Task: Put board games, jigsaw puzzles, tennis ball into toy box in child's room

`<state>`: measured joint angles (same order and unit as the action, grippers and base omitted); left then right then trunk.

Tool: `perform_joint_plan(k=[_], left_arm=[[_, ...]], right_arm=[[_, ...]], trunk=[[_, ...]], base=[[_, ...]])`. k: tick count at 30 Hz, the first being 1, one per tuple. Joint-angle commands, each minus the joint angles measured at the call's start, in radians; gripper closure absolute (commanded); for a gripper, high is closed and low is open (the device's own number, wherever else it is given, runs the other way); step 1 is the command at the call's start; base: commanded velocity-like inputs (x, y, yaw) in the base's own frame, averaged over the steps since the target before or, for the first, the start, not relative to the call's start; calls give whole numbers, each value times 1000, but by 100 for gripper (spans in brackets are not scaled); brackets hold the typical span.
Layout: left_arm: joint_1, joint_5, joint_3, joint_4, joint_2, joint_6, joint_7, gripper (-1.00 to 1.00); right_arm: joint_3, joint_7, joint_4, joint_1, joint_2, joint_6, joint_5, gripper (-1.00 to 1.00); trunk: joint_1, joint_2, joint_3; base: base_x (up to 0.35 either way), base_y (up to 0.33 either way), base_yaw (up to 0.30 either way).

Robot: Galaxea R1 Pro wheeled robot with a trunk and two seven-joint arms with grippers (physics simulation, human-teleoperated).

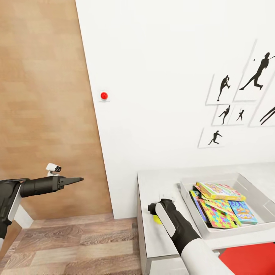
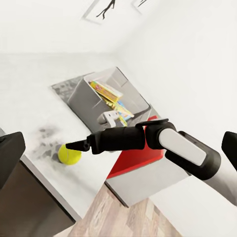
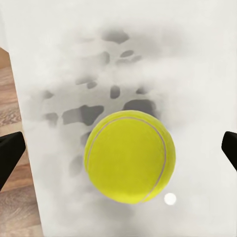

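The yellow-green tennis ball lies on the pale mottled table near its left end. My right gripper is open just above it, one finger on each side and neither touching. From the head the ball peeks out under my right wrist. In the left wrist view the right gripper points down at the ball. The grey toy box stands to the right with several flat colourful boxes inside, one a jigsaw puzzle with bright interlocking pieces. My left gripper hangs open over the floor, left of the table.
The table stands against a white wall with black silhouette posters and a red round knob. A red chair seat sits in front of the toy box. Wood-plank floor lies left of the table edge.
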<state>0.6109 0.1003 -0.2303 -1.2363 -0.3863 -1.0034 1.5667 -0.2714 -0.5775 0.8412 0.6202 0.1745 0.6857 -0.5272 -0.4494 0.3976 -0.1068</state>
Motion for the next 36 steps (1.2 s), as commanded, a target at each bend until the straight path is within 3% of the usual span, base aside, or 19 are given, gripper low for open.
perform_joint_plan(k=[1,26,36], left_arm=[[1,-1,0,0,0,-10,4,-100],[1,-1,0,0,0,-9,4,-100],[1,-1,0,0,0,-9,4,-100]], right_arm=[[-2,-10,1,1,0,2,-9,-100],[-1,-9,1,1,0,0,-10,-100],[0,-9,2,1,0,0,-11,-100]], trunk=[[-1,2,-4],[-1,2,-45],[-1,2,-49]], base=[[0,0,22],[0,0,67],[0,-88,17]])
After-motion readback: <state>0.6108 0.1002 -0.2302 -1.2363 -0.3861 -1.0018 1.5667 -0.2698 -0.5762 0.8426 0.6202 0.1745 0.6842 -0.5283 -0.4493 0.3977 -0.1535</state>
